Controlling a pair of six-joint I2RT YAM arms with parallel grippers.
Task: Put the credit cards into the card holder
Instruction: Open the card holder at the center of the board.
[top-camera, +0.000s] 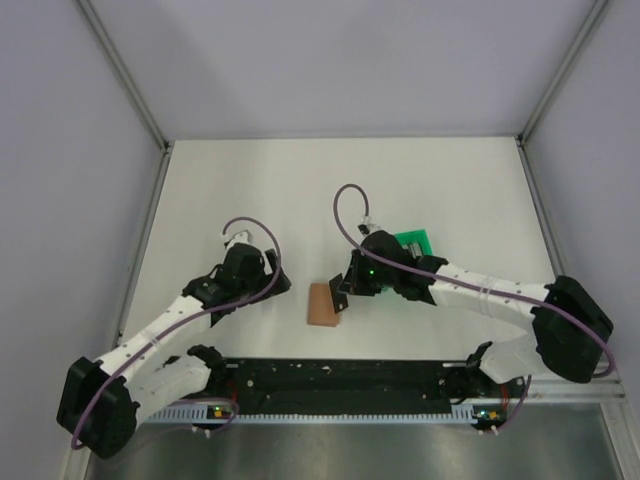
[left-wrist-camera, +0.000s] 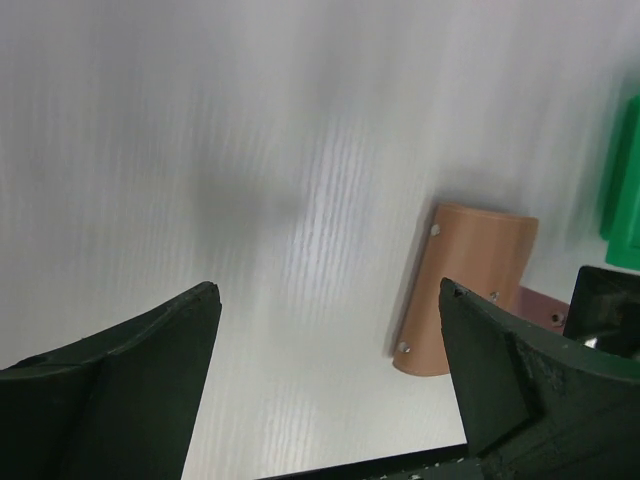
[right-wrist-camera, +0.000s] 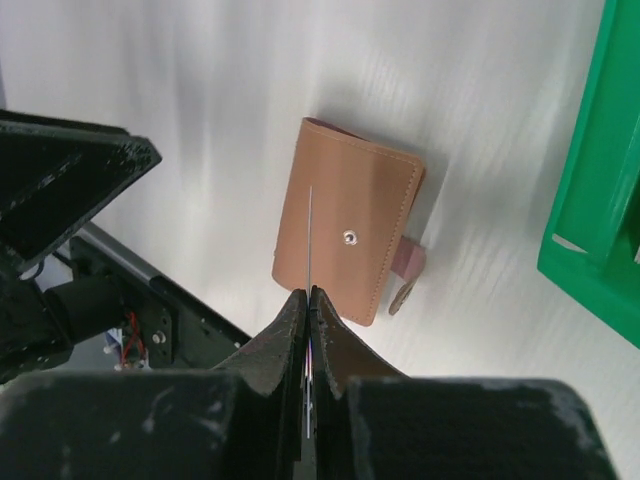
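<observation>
Card holder (top-camera: 323, 303), a small flat tan leather-like folding wallet, lies on the white desk (top-camera: 250, 190) between the two arms, near the front edge. It is folded shut, with its stitched face and small metal snap dot up.

To its left, the left jaws stand wide and empty, near the wallet but apart from it, so nothing pins it down. At the wallet's right side, the right jaws are pinched tight on a thin plastic credit card (right-wrist-camera: 311, 230). The card shows edge-on as a pale line, and its colour is black. Further right sits a green plastic open tray (right-wrist-camera: 590, 200), apart from the wallet.

The likely trouble is that no slot shows while the fold is closed. The card could meet the outer face and twist in the narrow pinch, or shove the loose wallet across the smooth desk.

The wallet looks light and slightly bowed, with a pinkish strap tab (right-wrist-camera: 408, 265) poking out at one side.
</observation>
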